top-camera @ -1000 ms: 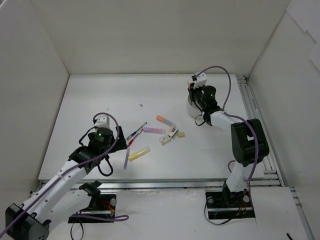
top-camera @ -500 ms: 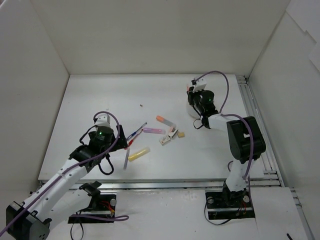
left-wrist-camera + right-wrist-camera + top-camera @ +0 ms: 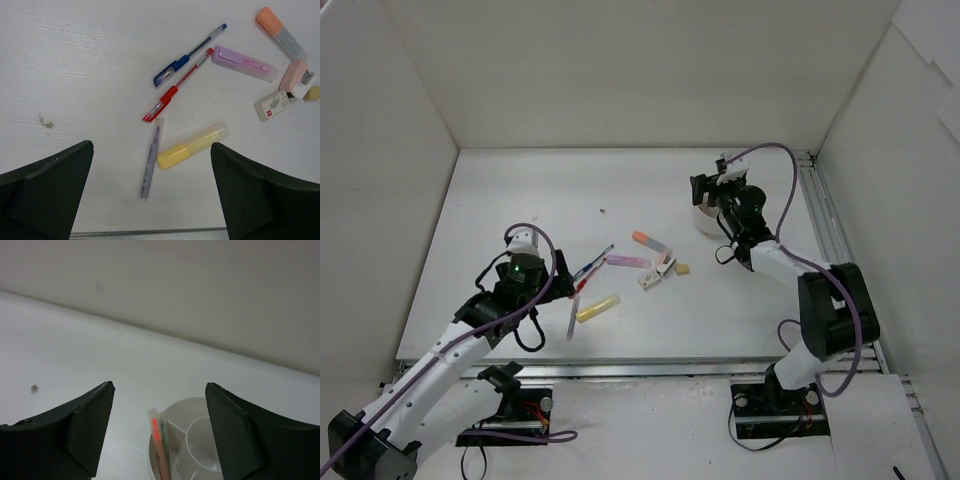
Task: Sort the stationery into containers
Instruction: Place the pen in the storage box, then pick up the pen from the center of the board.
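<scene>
Both arms' jaws are wide open, nothing held. Right jaws hang over the white dish [image 3: 196, 409], which has an orange-tipped pen [image 3: 159, 442] in its outer compartment. Loose stationery [image 3: 192, 145] lies on the tabletop [image 3: 75, 60] left of the dish. The eraser [image 3: 271, 104] has a red label, too small to read.

Robot lab: white panel walls [image 3: 620, 70] enclose the table [image 3: 520, 200].

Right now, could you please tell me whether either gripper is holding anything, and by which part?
Nothing is held. The left gripper is open above the loose pens, and the right gripper is open near the dish.
</scene>
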`<action>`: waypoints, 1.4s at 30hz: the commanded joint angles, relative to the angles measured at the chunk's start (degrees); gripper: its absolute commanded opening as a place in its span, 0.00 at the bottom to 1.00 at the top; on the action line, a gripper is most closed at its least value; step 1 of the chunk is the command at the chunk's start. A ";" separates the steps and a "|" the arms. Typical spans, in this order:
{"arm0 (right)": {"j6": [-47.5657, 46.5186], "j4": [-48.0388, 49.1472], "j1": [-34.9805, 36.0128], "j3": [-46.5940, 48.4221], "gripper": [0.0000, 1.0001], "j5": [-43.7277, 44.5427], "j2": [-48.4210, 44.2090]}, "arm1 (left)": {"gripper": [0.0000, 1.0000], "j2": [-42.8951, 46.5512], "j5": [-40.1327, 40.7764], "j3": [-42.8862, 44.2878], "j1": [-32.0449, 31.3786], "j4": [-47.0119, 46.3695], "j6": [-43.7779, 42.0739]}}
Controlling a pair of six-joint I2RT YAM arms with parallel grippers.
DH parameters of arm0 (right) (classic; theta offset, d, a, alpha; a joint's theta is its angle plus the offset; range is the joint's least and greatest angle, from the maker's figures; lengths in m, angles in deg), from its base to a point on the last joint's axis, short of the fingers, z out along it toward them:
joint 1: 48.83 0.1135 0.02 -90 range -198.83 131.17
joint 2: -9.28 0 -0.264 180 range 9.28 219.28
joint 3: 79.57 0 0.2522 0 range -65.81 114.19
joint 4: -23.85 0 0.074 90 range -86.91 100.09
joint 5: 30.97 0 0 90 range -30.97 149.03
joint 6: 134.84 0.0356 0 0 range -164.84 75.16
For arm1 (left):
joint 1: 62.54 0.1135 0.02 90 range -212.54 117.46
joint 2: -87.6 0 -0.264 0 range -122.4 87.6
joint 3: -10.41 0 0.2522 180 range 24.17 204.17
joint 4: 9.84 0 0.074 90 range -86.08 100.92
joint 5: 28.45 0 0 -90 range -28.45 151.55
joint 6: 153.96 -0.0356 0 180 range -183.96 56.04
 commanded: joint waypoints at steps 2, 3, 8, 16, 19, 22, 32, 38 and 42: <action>-1.70 7.35 1.65 -1.29 0.78 0.93 -10.35 | 1.00 0.07 -1.15 1.67 0.47 -1.56 0.15; -1.70 7.26 2.00 -1.64 0.98 0.76 -11.41 | 1.00 -0.19 -1.59 1.67 0.47 -1.65 -0.02; 1.72 6.30 2.44 -3.93 0.98 -5.03 -17.47 | 1.00 -4.23 -3.61 1.49 0.47 -3.40 -1.60; 10.78 0.00 4.28 -9.98 0.98 -11.72 -26.17 | 1.00 -16.98 -6.42 5.88 0.47 -5.95 -4.86; 6.49 -13.49 9.80 -9.21 0.98 -11.28 -27.68 | 1.00 -19.08 -7.30 5.53 0.47 -7.71 -5.30; 6.12 -27.39 13.94 -5.70 0.98 -10.05 -25.85 | 1.00 -19.79 -7.92 5.62 0.47 -7.02 -4.69; 8.49 -37.21 21.08 -5.33 0.98 2.78 -27.59 | 0.88 -18.73 -6.87 0.25 0.47 -4.99 3.40; 9.81 -41.51 21.43 -6.92 0.98 11.29 -32.51 | 0.79 -25.84 -2.30 3.41 -4.10 -4.64 5.25; 10.87 -44.06 21.69 -7.80 0.98 15.70 -34.80 | 0.66 -30.51 -0.02 4.74 -5.33 -3.67 6.48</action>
